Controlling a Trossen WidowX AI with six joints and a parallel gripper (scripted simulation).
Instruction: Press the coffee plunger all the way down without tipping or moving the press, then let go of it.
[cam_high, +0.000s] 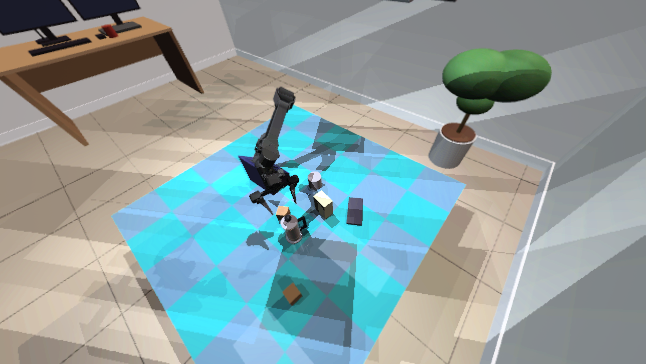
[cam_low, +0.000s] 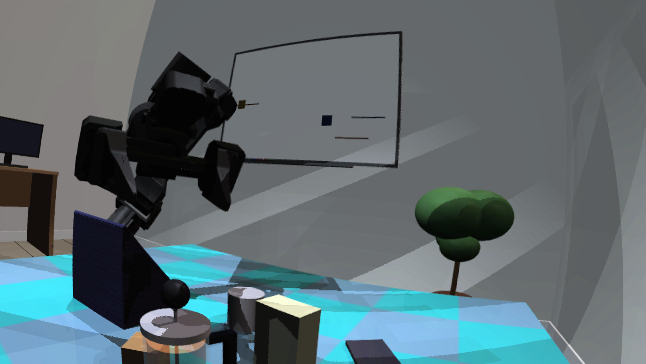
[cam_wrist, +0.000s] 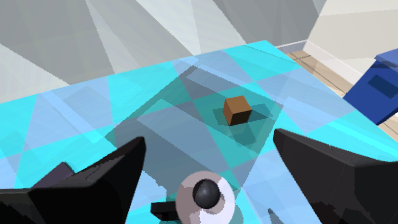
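Gripper (cam_wrist: 207, 165) spread wide, nothing between the fingers; hovering well above the coffee press (cam_low: 172, 337), jaws flanking empty air in the wrist view

Press standing upright on the blue checkered mat (cam_high: 200, 260), near the middle, just in front of the arm's base (cam_low: 107, 272). Small tan cube (cam_high: 283, 212) touching or just beside it on the arm side; cannot tell which. Pale box (cam_low: 287, 327) and grey cylinder (cam_low: 242, 307) close on the other side, dark flat slab (cam_high: 354, 210) beyond those. Another brown cube (cam_wrist: 236, 110) well apart, farther out on the mat

Plunger knob (cam_wrist: 206, 192) round, black, sitting low on a short stub of rod just above the lid (cam_low: 175, 325); looks pressed most or all of the way down. Handle (cam_low: 222, 345) sticking out to one side

Handling, judged: clear-walled body, likely glass, so fragile and tall enough to tip under sideways push. Knob smooth and round, apt to slip out of a pinch unless gripped across its widest part. Rod stiff, travel strictly vertical. Best hold at the knob only, force straight down, no contact with lid or handle
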